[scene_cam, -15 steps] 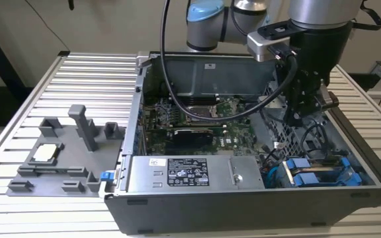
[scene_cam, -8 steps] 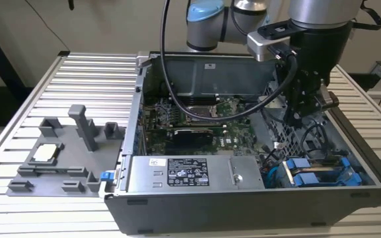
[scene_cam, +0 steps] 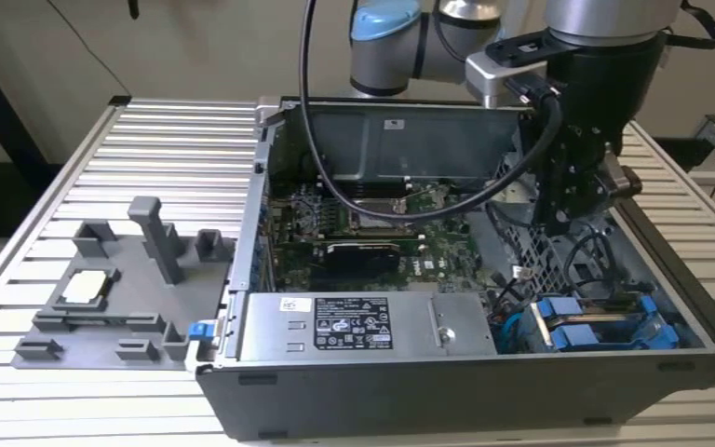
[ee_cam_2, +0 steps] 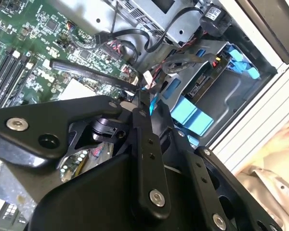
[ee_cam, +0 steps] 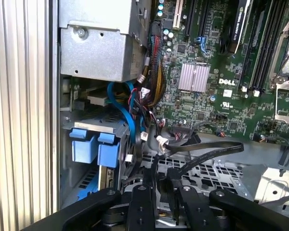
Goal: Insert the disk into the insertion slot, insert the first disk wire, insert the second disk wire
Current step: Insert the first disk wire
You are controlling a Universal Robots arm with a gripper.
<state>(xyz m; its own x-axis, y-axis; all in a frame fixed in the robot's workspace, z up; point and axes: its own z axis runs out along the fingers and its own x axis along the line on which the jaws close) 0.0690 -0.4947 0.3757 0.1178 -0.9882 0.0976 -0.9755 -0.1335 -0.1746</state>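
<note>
Among the cables (ee_cam: 212, 150), how the end effector (scene_cam: 560, 223) grips cannot be told; the disk (scene_cam: 575, 335) lies mostly hidden.

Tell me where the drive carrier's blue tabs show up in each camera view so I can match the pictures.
Exterior view: blue tabs in the case's near corner on the exterior view's right, beside the power supply box.
First wrist view: blue tabs next to the blue cable, by the power supply box.
Second wrist view: blue tabs inside the grey drive bay.
Shared landmark: the green motherboard.
</note>
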